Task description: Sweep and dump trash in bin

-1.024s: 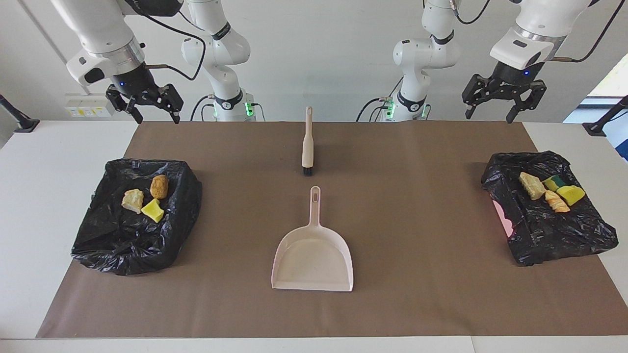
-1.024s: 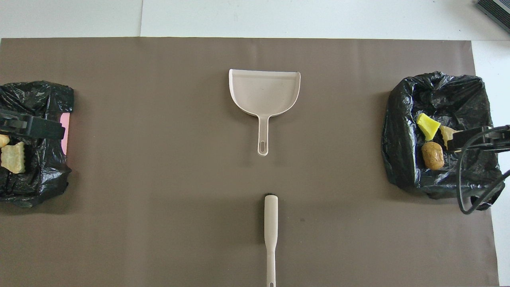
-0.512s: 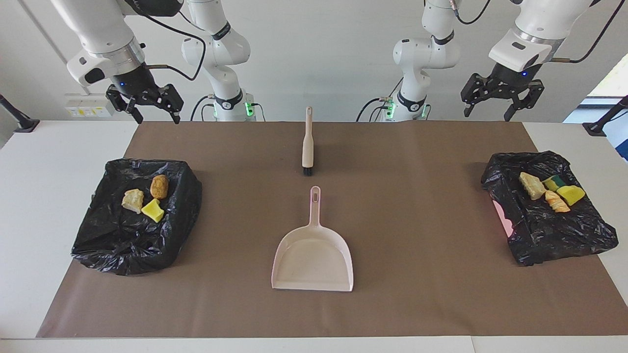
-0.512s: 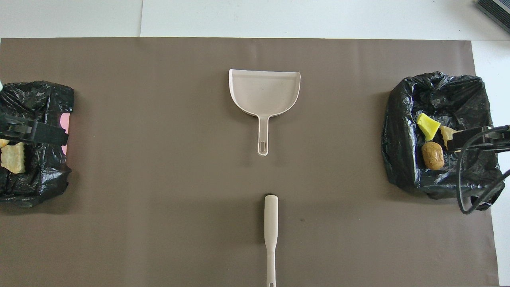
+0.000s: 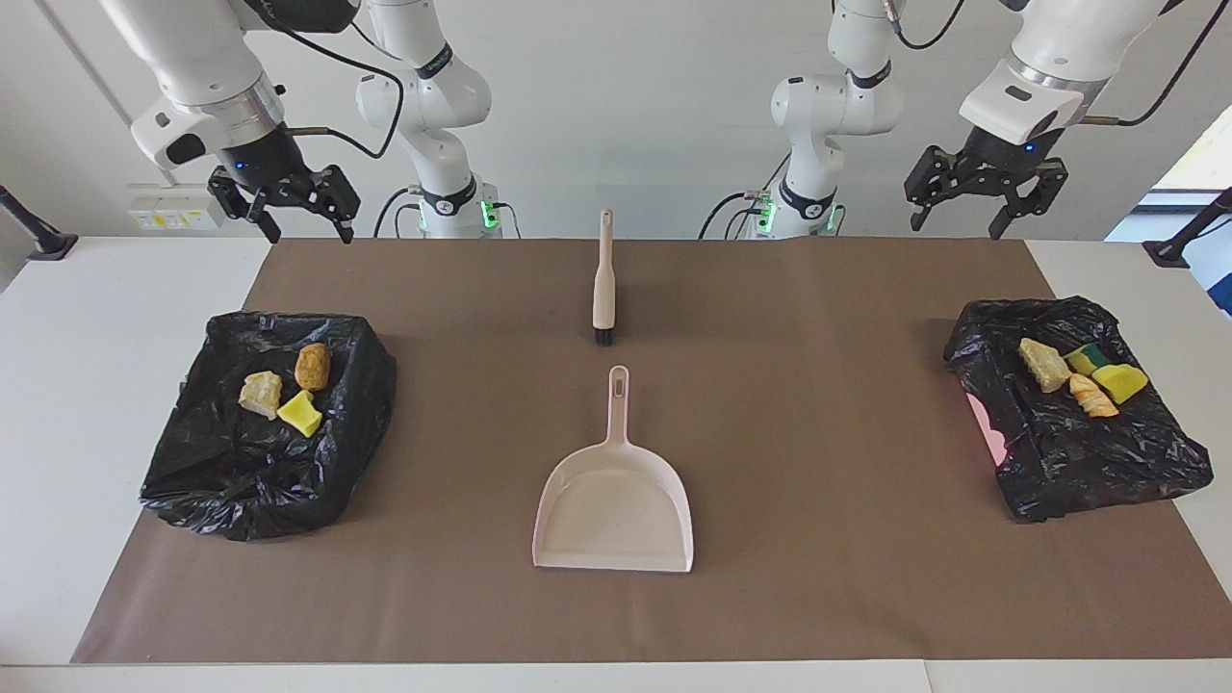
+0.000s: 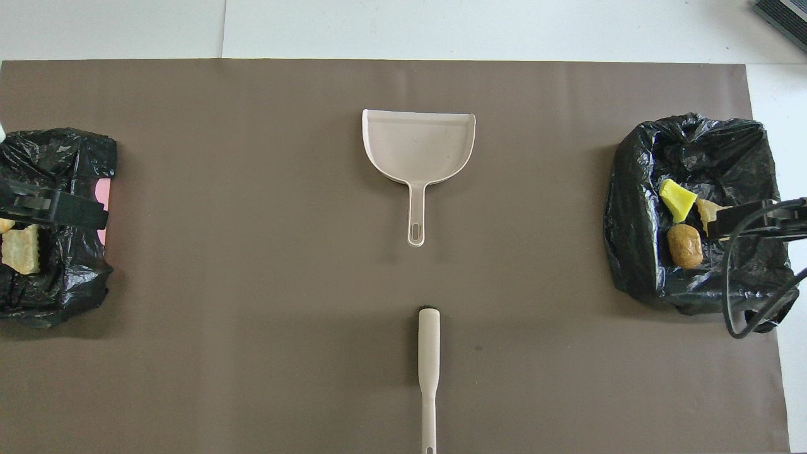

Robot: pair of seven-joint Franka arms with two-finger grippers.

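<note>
**Trash binned, tools down**

From the facing view, the left pincer [image 5: 984,200] hangs still, jaws wide and empty, above the tabletop [image 5: 115,289] edge; the right pincer [image 5: 284,202] hangs unchanged, also wide. Sweeping looks finished. Three scraps [image 5: 286,390] lie in one bag-lined bin [image 5: 192,472], four scraps [image 5: 1083,375] in the other bin [image 5: 1088,462].

From overhead: one dustpan [image 6: 418,148], one brush [image 6: 429,353], both unmoved on the mat [image 6: 252,284], two bins.
</note>
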